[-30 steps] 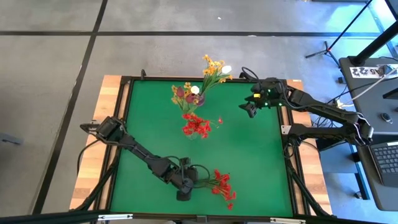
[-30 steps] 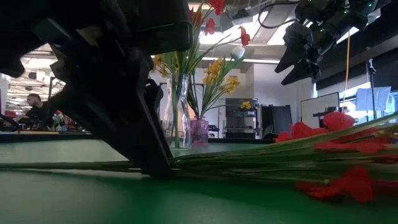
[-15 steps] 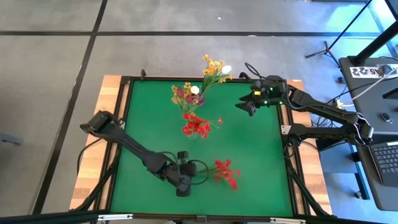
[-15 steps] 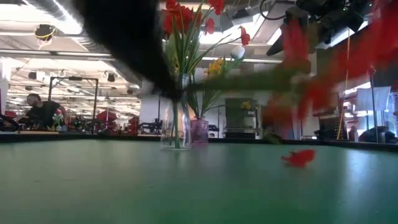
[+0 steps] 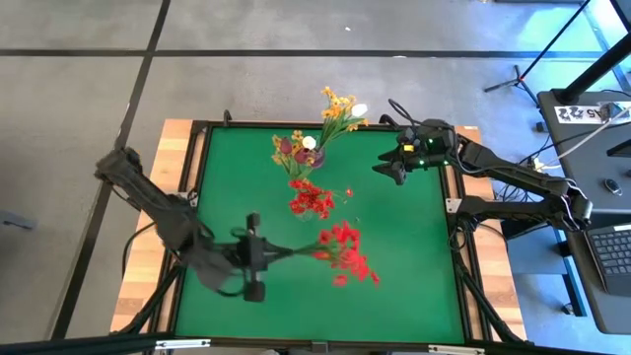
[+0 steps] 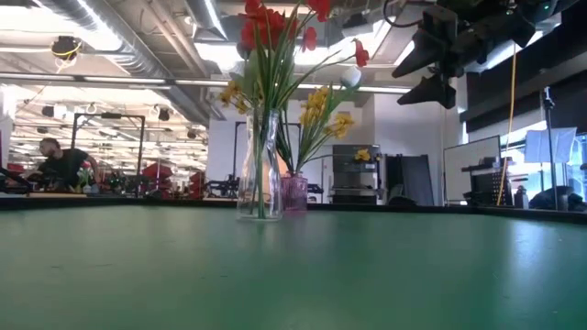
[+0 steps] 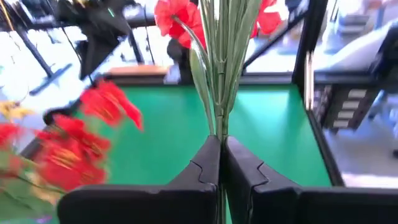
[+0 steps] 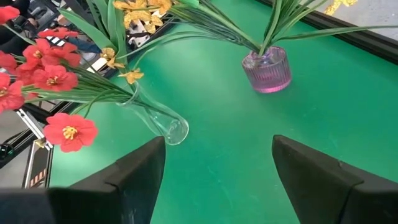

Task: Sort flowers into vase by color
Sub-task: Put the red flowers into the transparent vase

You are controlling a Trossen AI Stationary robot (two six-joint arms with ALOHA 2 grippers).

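Observation:
My left gripper [image 5: 262, 254] is shut on a bushy red spray [image 5: 343, 252] over the near middle of the green table; its red heads [image 7: 104, 107] point toward the table's right. A clear vase [image 6: 259, 167] holds red flowers [image 5: 313, 200] at the table's middle. Behind it stands a purple vase [image 8: 266, 67] with yellow-orange sprays [image 5: 340, 106]. Another cluster [image 5: 295, 151] shows yellow, white and dark red-pink heads. My right gripper [image 5: 387, 172] hangs open above the far right, holding nothing. My left gripper pinches the spray's bundle of green stems [image 7: 219, 124] between its two fingers [image 7: 205, 163], at the stems' lower end. The fingers come nearly level from the table's left and lie along the stems. The spray is lifted clear of the table, its heads beyond the fingertips.
A dark frame [image 5: 200, 187] and a wooden border [image 5: 168, 168] rim the green mat. A laptop [image 5: 616, 258] and stands sit off the right side. A person [image 6: 57, 165] sits in the room far behind the table. Bare green mat [image 5: 404, 266] lies at the near right.
My left gripper has risen sharply from the near edge of the table, moving toward the far and left sides and tipping up toward level. The red spray, which lay on the mat, has come up with it and now hangs clear. My right gripper has tipped slightly.

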